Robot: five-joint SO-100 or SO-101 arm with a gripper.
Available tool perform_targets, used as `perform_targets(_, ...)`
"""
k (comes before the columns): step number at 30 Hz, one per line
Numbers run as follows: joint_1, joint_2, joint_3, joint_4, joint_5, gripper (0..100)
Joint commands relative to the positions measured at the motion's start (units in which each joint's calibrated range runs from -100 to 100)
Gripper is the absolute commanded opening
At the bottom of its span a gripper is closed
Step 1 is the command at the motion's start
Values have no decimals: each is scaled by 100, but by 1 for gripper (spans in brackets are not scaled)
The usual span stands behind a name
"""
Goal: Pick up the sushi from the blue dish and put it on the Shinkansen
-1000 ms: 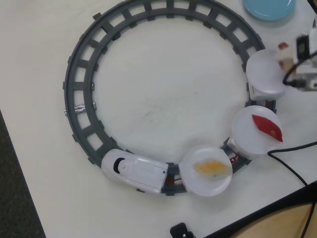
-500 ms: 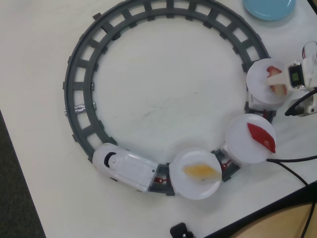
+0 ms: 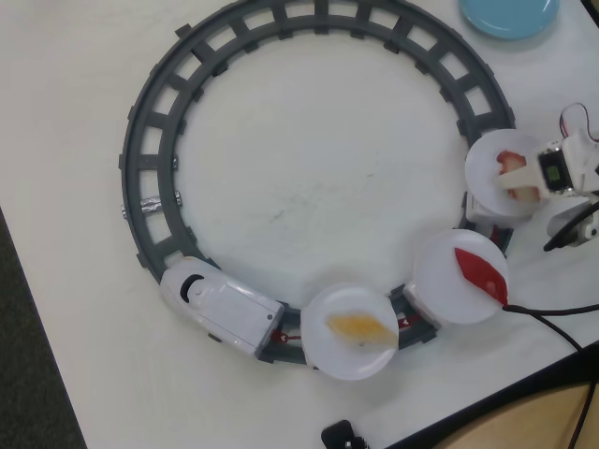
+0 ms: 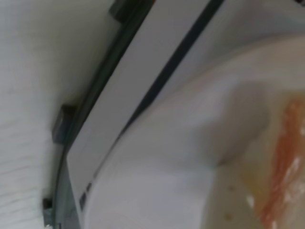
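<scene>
The sushi (image 3: pixel 510 174), white with red-pink stripes, sits over the round white plate (image 3: pixel 489 178) of the last car at the right of the overhead view, with the end effector (image 3: pixel 520 178) reaching in from the right edge and its pale fingers on either side of the piece. The fingers appear closed around it, though whether the piece already rests on the plate cannot be told. In the wrist view the sushi (image 4: pixel 286 162) shows as a blurred orange-pink streak at the right, right above the plate (image 4: pixel 157 191), with the white car body (image 4: pixel 143 81) and the dark track edge (image 4: pixel 64 124) to the left.

The Shinkansen (image 3: pixel 220 304) stands on the near part of the dark grey circular track (image 3: pixel 150 140), its nose pointing left. Behind it, the first plate (image 3: pixel 351 332) carries a yellow-orange piece (image 3: pixel 360 327), and the second plate (image 3: pixel 460 277) a solid red pointed piece (image 3: pixel 482 271). The blue dish (image 3: pixel 510 16) lies at the far right corner, well apart from the train, partly cut off by the frame. Everything rests on a white worktop (image 3: pixel 309 187). Black cables (image 3: pixel 552 311) run along the near right.
</scene>
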Motion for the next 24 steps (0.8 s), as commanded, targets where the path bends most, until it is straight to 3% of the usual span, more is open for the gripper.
perform_targets(1,-62,23,77,186,40,22)
perform_targets(5,-18,6,50,348,140,32)
perform_targets(12,510,-1054,50,340,66,34)
perform_targets(24,3072,-5180,319,1820,-752,34)
